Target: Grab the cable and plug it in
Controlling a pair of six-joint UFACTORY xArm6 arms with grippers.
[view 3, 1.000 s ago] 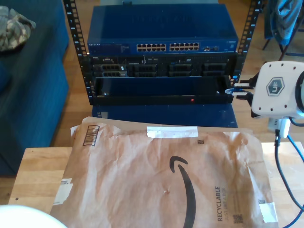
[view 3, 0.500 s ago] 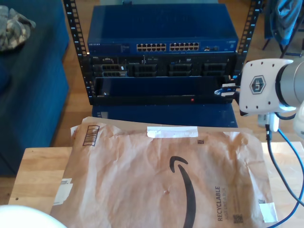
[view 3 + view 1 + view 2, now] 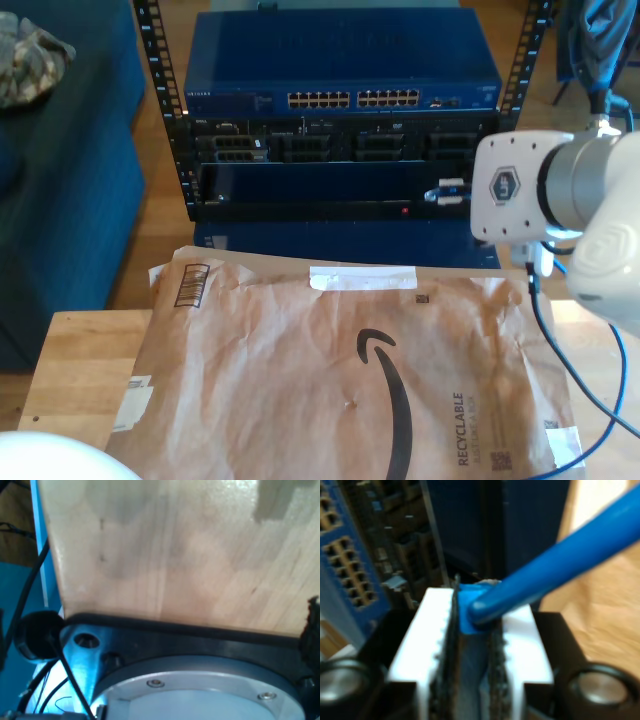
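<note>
Second wrist view shows the second gripper (image 3: 472, 630) clamped on the cable (image 3: 555, 555) at its plug end, near the switch (image 3: 345, 565). Light and floppy, it likely handles best gripped there.

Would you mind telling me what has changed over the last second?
My second hand, shut on the cable, has moved toward the exterior view's left, along the front of the rack and nearer its middle. The envelope, the switch and the table have stayed put.
</note>
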